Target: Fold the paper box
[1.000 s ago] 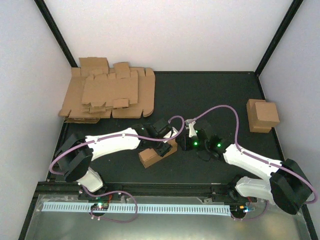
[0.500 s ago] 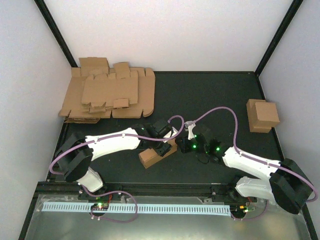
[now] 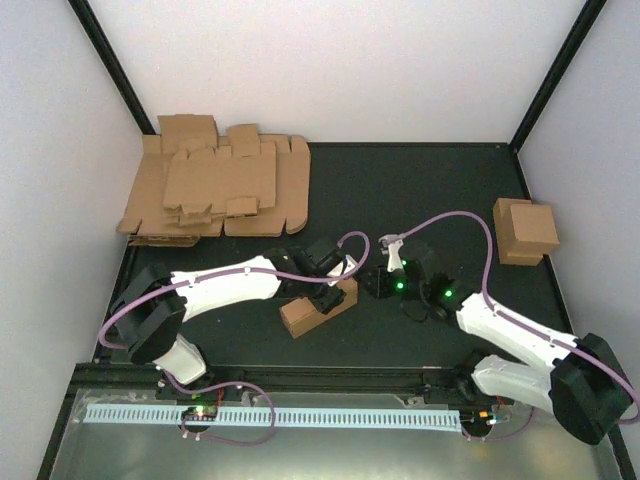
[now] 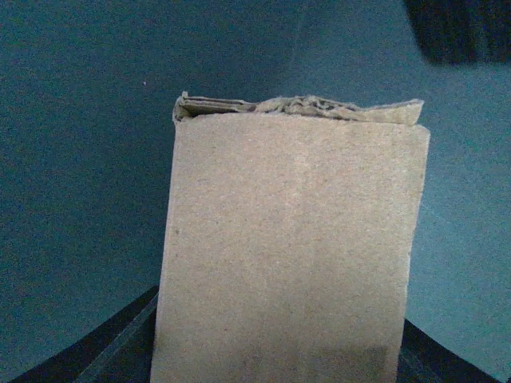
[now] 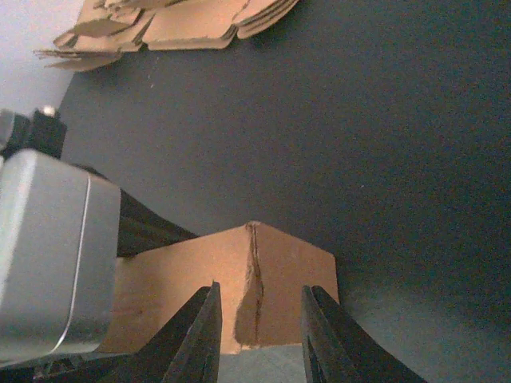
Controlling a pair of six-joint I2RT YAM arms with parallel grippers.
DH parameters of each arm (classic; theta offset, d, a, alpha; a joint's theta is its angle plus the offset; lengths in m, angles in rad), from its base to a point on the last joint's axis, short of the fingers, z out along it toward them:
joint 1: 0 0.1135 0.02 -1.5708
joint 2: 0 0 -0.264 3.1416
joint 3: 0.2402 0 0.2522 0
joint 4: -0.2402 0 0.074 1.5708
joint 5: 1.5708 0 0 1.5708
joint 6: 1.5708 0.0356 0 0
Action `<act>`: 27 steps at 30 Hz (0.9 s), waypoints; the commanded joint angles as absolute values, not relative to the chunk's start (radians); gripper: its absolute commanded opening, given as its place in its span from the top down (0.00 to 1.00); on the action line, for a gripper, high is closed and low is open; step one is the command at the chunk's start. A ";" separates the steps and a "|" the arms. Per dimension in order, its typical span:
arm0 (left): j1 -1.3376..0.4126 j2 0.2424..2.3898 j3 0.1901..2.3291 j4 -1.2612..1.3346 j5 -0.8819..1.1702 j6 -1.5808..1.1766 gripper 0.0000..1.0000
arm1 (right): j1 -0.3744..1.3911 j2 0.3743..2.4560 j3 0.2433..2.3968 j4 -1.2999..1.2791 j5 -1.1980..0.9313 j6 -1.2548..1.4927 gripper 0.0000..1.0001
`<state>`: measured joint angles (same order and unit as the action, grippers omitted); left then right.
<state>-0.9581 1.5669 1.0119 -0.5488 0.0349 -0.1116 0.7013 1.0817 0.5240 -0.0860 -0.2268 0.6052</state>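
The paper box (image 3: 318,307) is a small closed brown cardboard box lying on the black mat at the centre. My left gripper (image 3: 328,293) sits over it and is shut on its sides. In the left wrist view the box (image 4: 291,255) fills the middle, with a crumpled far edge, and only dark finger bases show at the bottom corners beside my left gripper (image 4: 279,369). My right gripper (image 3: 378,285) is open just right of the box. In the right wrist view the box corner (image 5: 279,279), with a creased seam, stands just ahead of my open right gripper (image 5: 259,323).
A pile of flat cardboard blanks (image 3: 215,190) lies at the back left and shows in the right wrist view (image 5: 176,20). A folded box (image 3: 525,230) stands at the right edge. The left gripper's silver body (image 5: 48,255) is close on the left.
My right arm first moved left toward the box's end, then drew back to the right. The left arm and the box have stayed put.
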 commanded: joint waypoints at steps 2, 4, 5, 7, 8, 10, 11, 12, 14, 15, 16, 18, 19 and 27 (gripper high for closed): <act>-0.963 1.570 1.022 -0.523 0.069 -0.079 0.42 | 0.645 1.057 0.541 -0.075 -0.328 0.605 0.67; -0.963 1.571 1.020 -0.518 0.076 -0.073 0.42 | 0.613 1.077 0.541 -0.047 -0.393 0.623 0.67; -0.964 1.570 1.021 -0.517 0.078 -0.070 0.42 | 0.593 1.092 0.542 -0.032 -0.438 0.633 0.67; -0.965 1.573 1.022 -0.515 0.079 -0.064 0.42 | 0.553 1.130 0.546 -0.006 -0.533 0.650 0.64; -0.965 1.574 1.022 -0.515 0.079 -0.062 0.42 | 0.538 1.151 0.549 -0.001 -0.579 0.653 0.63; -0.965 1.577 1.026 -0.519 0.081 -0.059 0.42 | 0.519 1.187 0.555 0.001 -0.642 0.651 0.64; -0.965 1.579 1.028 -0.521 0.079 -0.056 0.42 | 0.515 1.201 0.553 0.009 -0.661 0.650 0.64; -0.965 1.580 1.030 -0.521 0.079 -0.056 0.42 | 0.513 1.210 0.547 0.017 -0.670 0.651 0.64; -0.965 1.579 1.032 -0.522 0.079 -0.053 0.42 | 0.511 1.220 0.535 0.030 -0.679 0.650 0.64; -0.966 1.578 1.032 -0.521 0.080 -0.051 0.42 | 0.510 1.223 0.528 0.041 -0.685 0.653 0.65; -0.966 1.576 1.031 -0.519 0.081 -0.050 0.42 | 0.509 1.228 0.521 0.053 -0.695 0.657 0.68; -0.966 1.577 1.029 -0.517 0.082 -0.044 0.42 | 0.509 1.231 0.512 0.070 -0.714 0.664 0.71; -0.966 1.579 1.031 -0.518 0.081 -0.042 0.42 | 0.509 1.233 0.509 0.073 -0.718 0.665 0.72; -0.967 1.588 1.037 -0.526 0.080 -0.038 0.42 | 0.508 1.239 0.448 0.109 -0.736 0.673 0.92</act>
